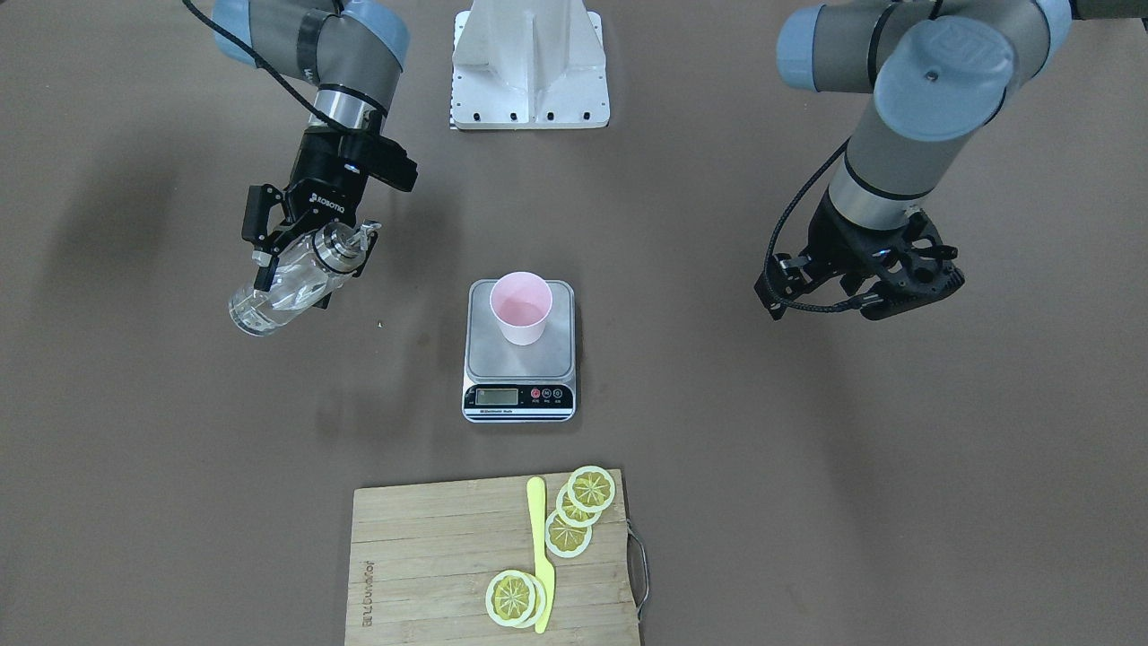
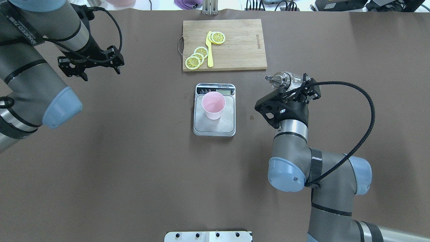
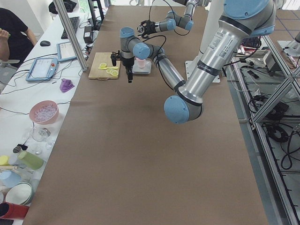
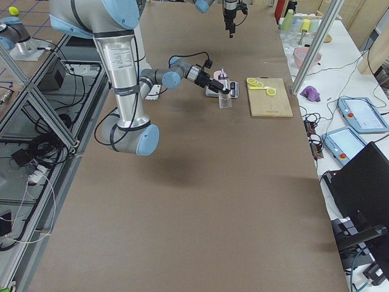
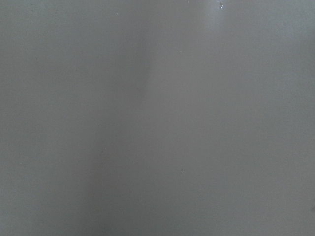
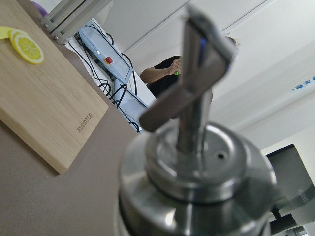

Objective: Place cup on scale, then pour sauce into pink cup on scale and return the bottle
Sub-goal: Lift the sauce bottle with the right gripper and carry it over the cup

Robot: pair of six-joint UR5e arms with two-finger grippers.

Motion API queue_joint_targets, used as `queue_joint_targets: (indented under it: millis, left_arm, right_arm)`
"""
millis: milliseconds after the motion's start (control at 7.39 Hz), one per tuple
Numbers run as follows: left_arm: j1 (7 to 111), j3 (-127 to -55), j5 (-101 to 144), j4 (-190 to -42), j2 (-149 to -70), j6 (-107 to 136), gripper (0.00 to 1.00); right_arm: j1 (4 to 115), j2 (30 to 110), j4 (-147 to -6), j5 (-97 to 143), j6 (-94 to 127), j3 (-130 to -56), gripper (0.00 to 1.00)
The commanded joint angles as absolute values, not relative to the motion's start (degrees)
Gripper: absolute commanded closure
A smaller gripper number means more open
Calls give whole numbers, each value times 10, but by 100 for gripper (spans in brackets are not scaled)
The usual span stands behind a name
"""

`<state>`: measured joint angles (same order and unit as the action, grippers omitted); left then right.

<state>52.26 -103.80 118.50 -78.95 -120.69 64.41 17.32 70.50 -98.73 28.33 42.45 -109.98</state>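
Observation:
The pink cup [image 1: 520, 305] [image 2: 213, 105] stands upright on the steel platform of the scale [image 1: 489, 357] [image 2: 215, 129], display strip on the operators' side. My right gripper [image 1: 296, 280] [image 2: 295, 88] is shut on the clear glass bottle [image 1: 273, 303] [image 2: 289, 78] and holds it tilted above the table, well to the side of the scale. Its metal cap and spout [image 6: 197, 162] fill the right wrist view. The sauce is hard to make out through the glass. My left gripper [image 1: 865, 289] [image 2: 90, 65] hangs open and empty, far to the scale's other side.
A wooden cutting board [image 1: 430, 556] [image 2: 242, 43] with lemon slices [image 1: 587, 492] and a yellow knife [image 1: 541, 556] lies beyond the scale. The white robot base plate [image 1: 529, 72] is at the near edge. A person [image 3: 14, 33] sits at a side desk.

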Motion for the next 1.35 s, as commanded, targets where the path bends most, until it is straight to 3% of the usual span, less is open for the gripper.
queue_joint_targets:
  millis: [0, 406, 1217]
  left_arm:
    - [524, -1034, 1186, -817, -1185, 644, 1]
    - [525, -1020, 1186, -835, -1180, 644, 1]
    - [526, -1015, 1186, -838, -1175, 644, 1]
  right_arm:
    - [153, 685, -1016, 223, 425, -1052, 100]
    - [151, 635, -1120, 207, 424, -1033, 100]
    - [151, 597, -1183, 159, 424, -970, 100]
